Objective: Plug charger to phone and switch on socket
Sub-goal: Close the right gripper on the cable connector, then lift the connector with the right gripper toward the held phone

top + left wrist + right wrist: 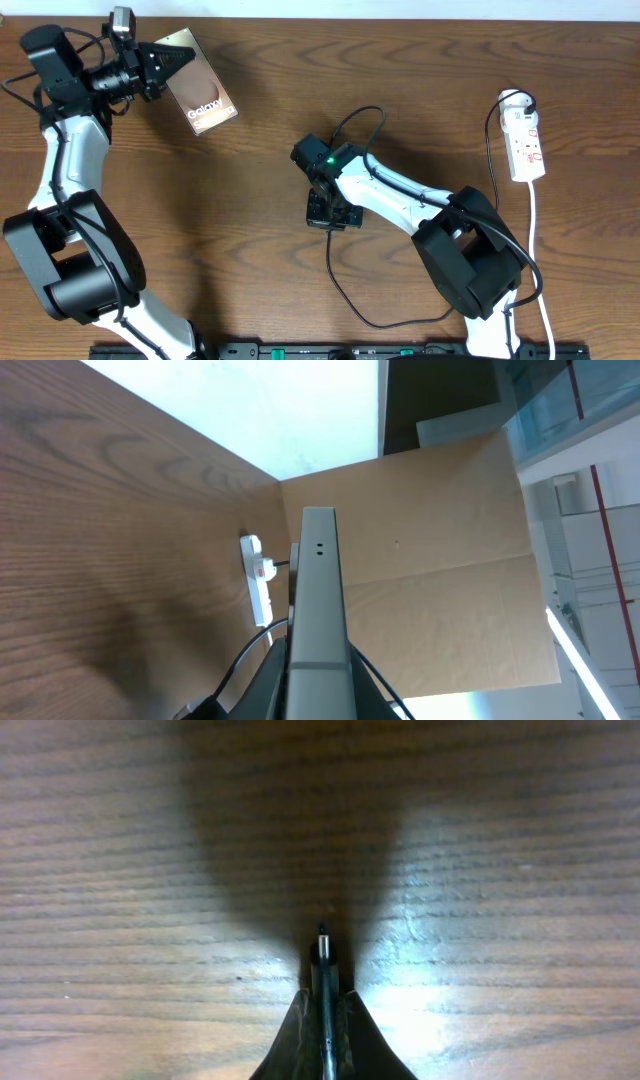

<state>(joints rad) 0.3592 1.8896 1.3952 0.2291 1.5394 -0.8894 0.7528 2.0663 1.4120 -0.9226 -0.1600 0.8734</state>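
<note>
While the left tool (183, 56) is clamped shut on one end of the phone (205, 104), the right tool (323, 214) points straight down at the worktop (250, 200) with its fingers pressed together on the charger's slim connector tip (323, 942).

From overhead the phone stretches away from the left tool's fingertips with its lettered face up and turned at an angle. Its free end is well clear of the wood. The left wrist view shows the same phone (318, 600) only edge-on, as a narrow grey bar running out ahead of the tool. Far beyond it the socket (257, 574) lies in front of a brown board (450, 590) that the overhead view does not show.

Only the right wrist view shows the connector. It stands a little way out past the closed fingertips, over bare wood grain in the tool's own shadow. The overhead view adds the charger cable (345, 300), which loops from beneath the right tool back toward the arm's base.

The socket (527, 145) lies well to the right of the right tool, near the far right corner, with its white cord (535, 250) trailing toward the near edge. The left tool and the phone sit close to the far edge. Open wood lies between the two tools and to the left of the right tool.
</note>
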